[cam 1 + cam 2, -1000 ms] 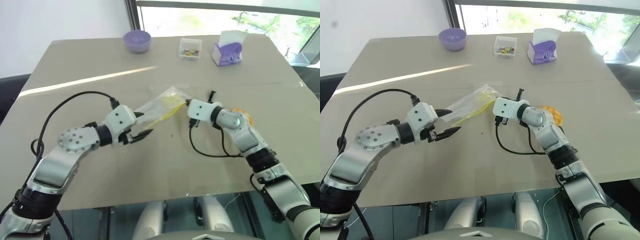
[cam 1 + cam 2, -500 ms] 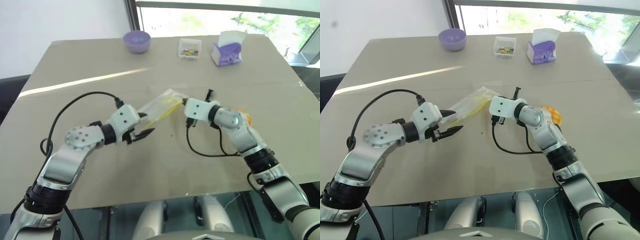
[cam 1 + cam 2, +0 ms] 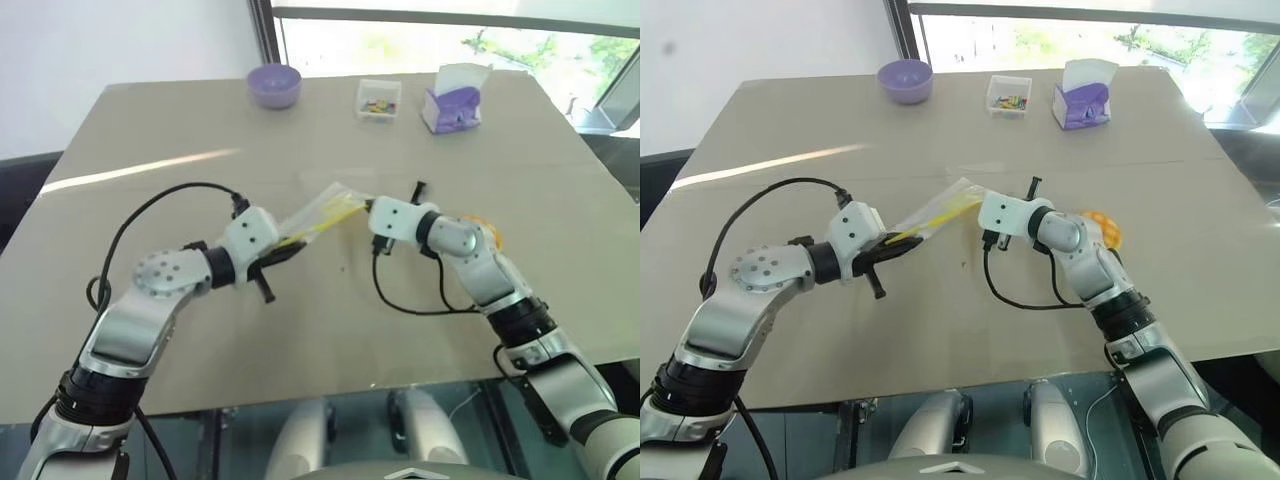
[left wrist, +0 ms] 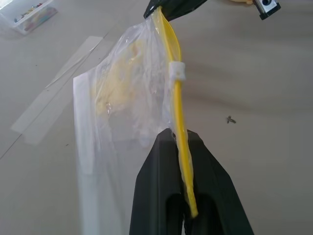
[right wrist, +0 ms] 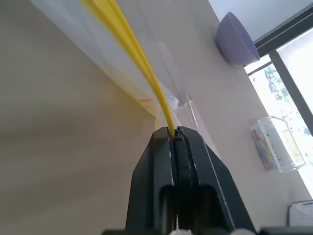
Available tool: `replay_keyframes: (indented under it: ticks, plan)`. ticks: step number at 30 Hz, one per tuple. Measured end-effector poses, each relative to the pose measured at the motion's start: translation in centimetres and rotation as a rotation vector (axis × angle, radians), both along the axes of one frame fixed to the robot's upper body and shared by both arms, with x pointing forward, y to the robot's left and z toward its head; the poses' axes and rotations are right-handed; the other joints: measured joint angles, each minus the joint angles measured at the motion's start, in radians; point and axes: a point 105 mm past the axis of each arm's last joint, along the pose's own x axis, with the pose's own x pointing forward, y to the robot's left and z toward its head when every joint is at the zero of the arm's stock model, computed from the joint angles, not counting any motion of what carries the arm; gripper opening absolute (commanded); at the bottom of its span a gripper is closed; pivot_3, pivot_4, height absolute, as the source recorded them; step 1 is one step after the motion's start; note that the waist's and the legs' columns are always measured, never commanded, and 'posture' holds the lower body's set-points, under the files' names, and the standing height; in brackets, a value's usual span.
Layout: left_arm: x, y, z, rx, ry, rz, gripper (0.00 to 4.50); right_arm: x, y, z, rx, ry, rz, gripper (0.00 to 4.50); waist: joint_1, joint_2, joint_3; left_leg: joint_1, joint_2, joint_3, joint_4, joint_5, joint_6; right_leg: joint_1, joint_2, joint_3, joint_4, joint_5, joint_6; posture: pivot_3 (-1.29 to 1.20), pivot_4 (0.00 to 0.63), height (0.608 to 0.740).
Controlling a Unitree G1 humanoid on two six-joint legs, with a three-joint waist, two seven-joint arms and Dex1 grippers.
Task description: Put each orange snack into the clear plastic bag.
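The left gripper [image 4: 180,147] is clamped tight on one end of the yellow seal strip of the clear plastic bag [image 3: 318,215], and the right gripper [image 5: 174,134] pinches the strip's other end, its fingers all but closed. The bag hangs stretched between them just above the table [image 3: 150,130]. The orange snack [image 3: 1102,228] lies on the table behind the right forearm, partly hidden, seemingly outside the bag.

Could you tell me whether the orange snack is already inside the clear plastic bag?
No, the orange snack lies on the table behind the right arm, outside the clear plastic bag.
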Motion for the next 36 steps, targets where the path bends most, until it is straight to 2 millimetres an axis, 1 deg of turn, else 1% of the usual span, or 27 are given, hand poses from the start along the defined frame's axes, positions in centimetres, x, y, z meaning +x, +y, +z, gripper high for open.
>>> replay_keyframes:
  ticks: [1,3,6,7,9,10,11,12,16,22,25,28,33,36]
  plan:
    - [0.0,0.0,0.0,0.000,-0.003,-0.011,0.00,-0.1,-0.1,0.2,0.013,0.006,-0.001,1.51,0.000,0.000,0.000,0.000,0.000,0.000,0.001,0.000,0.000,0.000,0.000,0.000,0.001,0.000,0.000,0.00,0.150,0.740]
    - [0.1,0.1,0.3,0.004,-0.044,-0.051,0.00,-0.6,-0.3,0.3,0.048,0.020,0.006,2.25,0.002,0.000,0.000,0.000,0.000,-0.001,0.002,0.000,0.000,0.000,0.000,-0.001,0.001,0.000,0.000,0.00,0.150,0.740]
    - [0.4,0.5,1.0,0.037,-0.118,-0.090,0.00,-1.5,-0.8,0.1,0.078,0.058,0.032,2.25,0.006,0.000,0.000,0.000,0.000,-0.001,0.002,0.000,0.000,0.001,0.000,-0.001,0.001,0.000,0.000,0.00,0.150,0.740]
    - [0.8,0.8,1.4,0.068,-0.166,-0.098,0.00,-2.1,-1.4,0.2,0.098,0.087,0.043,2.00,0.008,0.000,0.000,0.000,-0.001,-0.001,0.002,0.000,0.000,0.001,-0.001,-0.001,0.001,0.000,0.000,0.00,0.150,0.740]
    - [1.2,1.3,1.6,0.100,-0.200,-0.098,0.00,-2.6,-2.1,0.3,0.118,0.108,0.047,1.28,0.008,0.000,0.000,0.000,-0.001,-0.001,0.003,0.000,0.000,0.001,-0.001,-0.001,0.001,0.000,0.000,0.00,0.150,0.740]
    - [1.3,1.4,1.7,0.116,-0.217,-0.103,0.00,-2.9,-2.4,0.4,0.130,0.117,0.049,0.87,0.008,0.000,0.000,0.000,-0.001,-0.001,0.003,0.000,0.000,0.001,-0.001,-0.001,0.001,0.000,0.000,0.00,0.150,0.740]
    - [1.5,1.5,1.9,0.133,-0.242,-0.108,0.00,-3.3,-2.7,0.6,0.146,0.129,0.054,0.29,0.008,0.000,0.000,0.000,0.000,-0.001,0.003,0.000,0.001,0.001,-0.001,-0.001,0.001,0.000,0.000,0.00,0.150,0.740]
    - [1.6,1.6,2.0,0.151,-0.262,-0.117,0.00,-3.7,-2.9,0.8,0.169,0.145,0.065,0.09,0.007,0.000,0.000,0.000,0.000,-0.001,0.003,0.000,0.001,0.001,-0.001,-0.001,0.001,0.000,0.000,0.00,0.150,0.740]
    - [1.8,1.6,1.9,0.189,-0.285,-0.137,0.00,-4.6,-2.5,1.4,0.224,0.178,0.106,0.09,0.001,0.000,0.000,0.000,0.000,-0.001,0.003,-0.001,0.001,0.001,0.000,-0.001,0.002,0.000,0.000,0.00,0.150,0.740]
    - [1.9,1.6,1.8,0.198,-0.288,-0.141,0.00,-5.1,-1.5,1.9,0.281,0.195,0.144,0.09,0.001,0.000,0.000,0.000,0.000,-0.001,0.003,-0.001,0.001,0.001,0.000,-0.001,0.002,0.000,0.000,0.00,0.150,0.740]
    - [1.9,1.4,1.7,0.193,-0.288,-0.145,0.00,-5.2,-0.2,2.3,0.301,0.187,0.171,0.09,0.001,0.000,0.000,0.000,0.000,-0.001,0.003,-0.001,0.001,0.001,0.000,-0.001,0.003,0.000,0.000,0.00,0.150,0.740]
    - [1.9,1.1,1.6,0.190,-0.289,-0.153,0.00,-5.1,1.9,2.9,0.302,0.170,0.207,0.09,0.000,0.000,0.000,0.000,0.000,-0.001,0.003,-0.001,0.001,0.001,0.000,-0.001,0.003,0.000,0.000,0.00,0.150,0.740]
    - [1.8,0.8,1.7,0.196,-0.299,-0.159,0.00,-4.8,2.8,2.6,0.296,0.178,0.206,0.09,0.004,0.000,0.000,0.000,-0.001,-0.001,0.003,-0.001,0.001,0.001,0.000,-0.001,0.003,0.000,0.000,0.00,0.150,0.740]
    - [1.8,0.6,1.7,0.186,-0.294,-0.156,0.00,-4.9,2.9,2.4,0.287,0.183,0.211,0.09,0.003,0.000,0.000,0.000,0.000,-0.001,0.003,-0.001,0.001,0.001,0.000,-0.001,0.003,0.000,0.000,0.00,0.150,0.740]
